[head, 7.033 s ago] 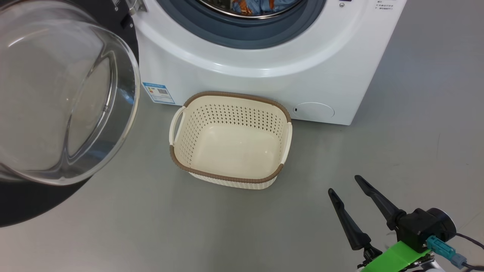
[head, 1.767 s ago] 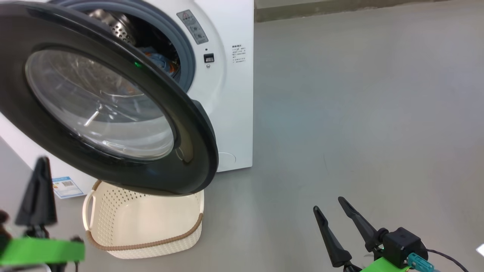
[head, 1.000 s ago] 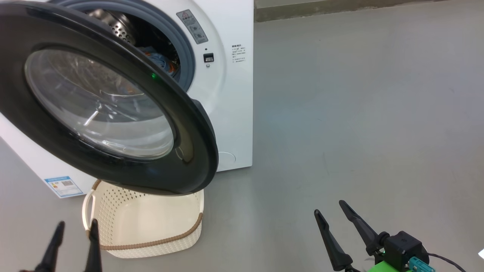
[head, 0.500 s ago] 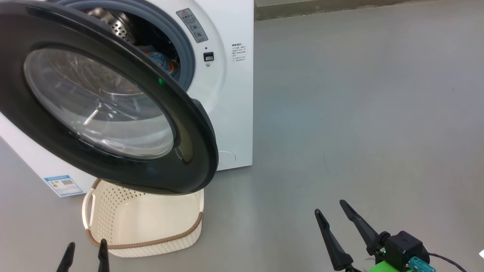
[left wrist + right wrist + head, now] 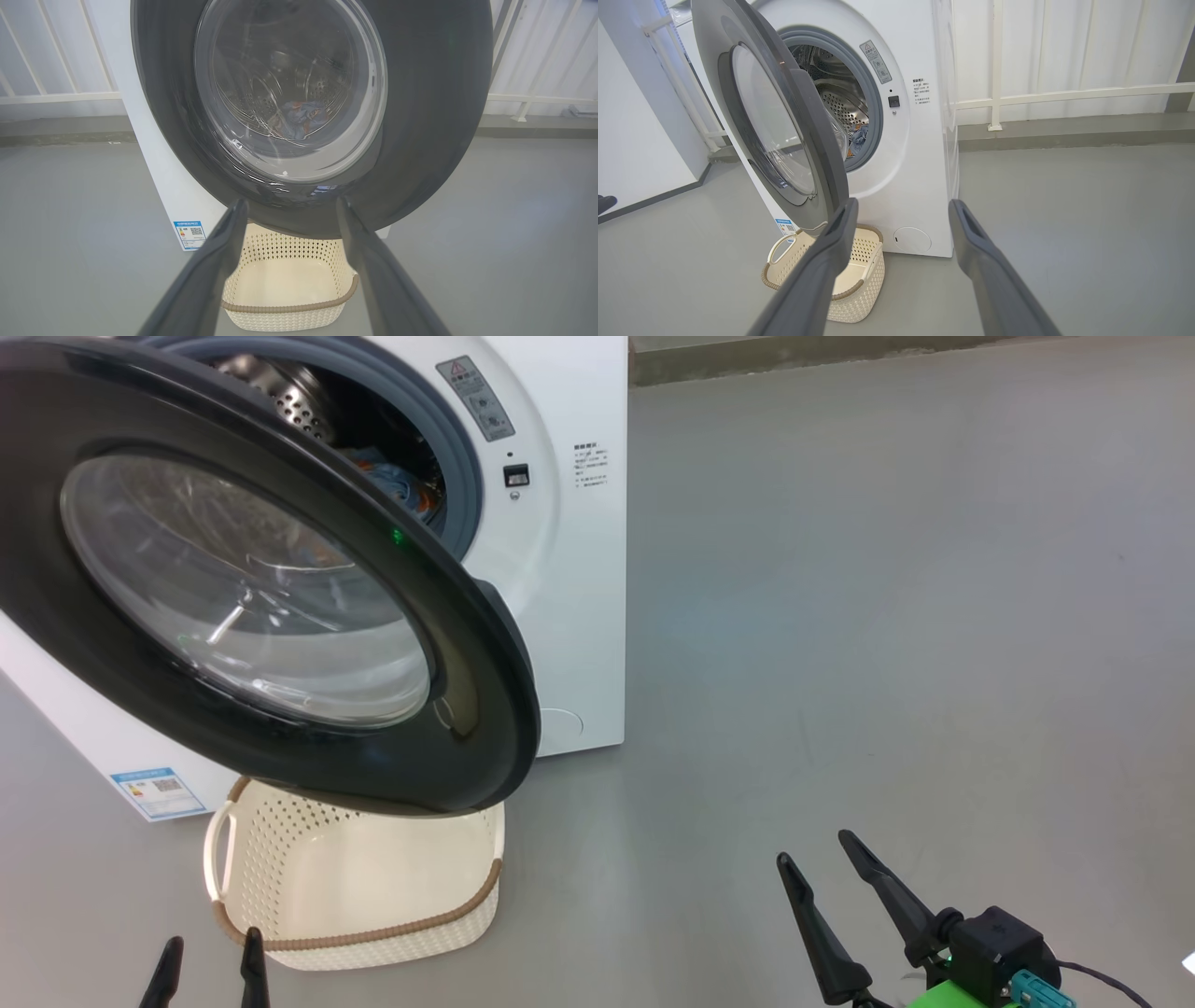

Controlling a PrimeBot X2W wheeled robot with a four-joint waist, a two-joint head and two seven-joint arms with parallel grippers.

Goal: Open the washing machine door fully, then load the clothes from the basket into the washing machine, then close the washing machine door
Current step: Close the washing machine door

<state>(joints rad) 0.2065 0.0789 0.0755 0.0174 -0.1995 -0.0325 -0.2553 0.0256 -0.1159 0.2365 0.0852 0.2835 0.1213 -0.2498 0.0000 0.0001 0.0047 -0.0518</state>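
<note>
Door-closing was judged to be the step in hand. The basket (image 5: 373, 954) was seen bare on the floor (image 5: 840, 616) just in front of the washing machine (image 5: 569, 588). The clothes (image 5: 397, 485), a blue and orange bundle, were seen inside the steel drum (image 5: 289, 397), so loading was taken as done. The door (image 5: 252, 588) was found standing roughly half open, its free edge hanging over the basket and its black outer face turned toward the robot.

Both pairs of jaws were seen spread wide with nothing between them. The left jaws were seen at the lower left of the head view, their fingers (image 5: 252, 966) near the basket's front corner and below the door, touching neither. In the left wrist view the door's outer face was seen straight ahead beyond the fingers (image 5: 219, 261), untouched. The right jaws, with fingers (image 5: 822, 933) angled upward, were held over the floor, well apart from the machine and to the side of the door's free edge.

The next move was judged to call for the left arm to be raised and the jaws laid against the black rim near the free edge, clear of the glass. The door would then be pushed round toward the opening until the catch was met at the dark slot (image 5: 515, 476). Whether any cloth lay across the grey seal (image 5: 464, 485) could not be told.
</note>
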